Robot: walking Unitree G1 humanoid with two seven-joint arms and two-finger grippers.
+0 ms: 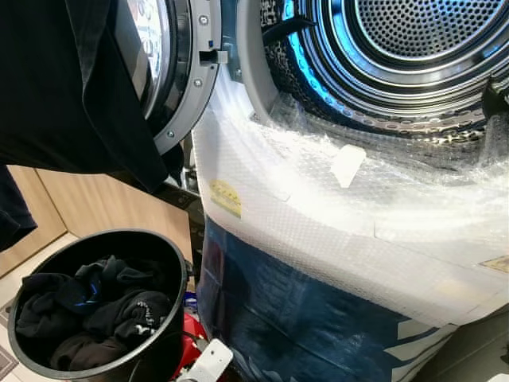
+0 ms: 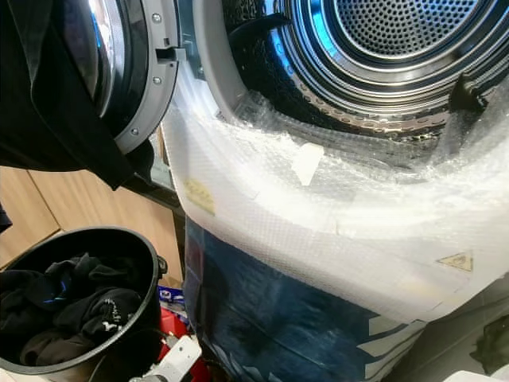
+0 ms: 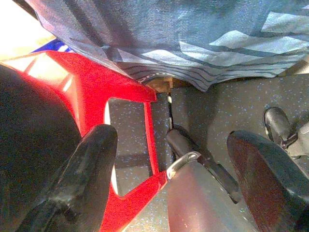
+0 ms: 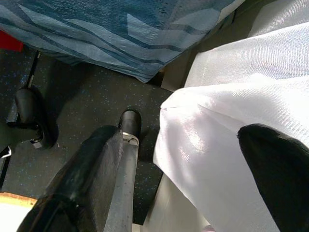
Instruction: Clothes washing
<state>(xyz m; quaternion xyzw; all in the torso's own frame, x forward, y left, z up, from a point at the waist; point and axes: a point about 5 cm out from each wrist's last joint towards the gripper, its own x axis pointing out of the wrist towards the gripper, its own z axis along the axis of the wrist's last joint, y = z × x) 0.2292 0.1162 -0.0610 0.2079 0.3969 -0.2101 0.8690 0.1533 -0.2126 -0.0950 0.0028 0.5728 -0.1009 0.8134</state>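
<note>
The left hand (image 3: 169, 159) hung low with its fingers spread wide and empty, above the dark floor beside a red stool (image 3: 120, 96); the right hand (image 4: 193, 169) hung likewise open next to white cloth (image 4: 231, 111). The dark clothes (image 1: 95, 310) lay in the black bucket (image 1: 171, 263) left of the washer, whose drum (image 1: 413, 48) stood open and looked empty. Loading seemed not yet begun; next, a hand would need to reach into the bucket and grip a garment.

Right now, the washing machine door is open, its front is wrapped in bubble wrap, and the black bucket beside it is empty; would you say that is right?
Not quite. The black bucket is not empty: the left eye view shows dark clothes piled inside it. The rest holds: the washing machine door is open and the front is wrapped in bubble wrap.
</note>
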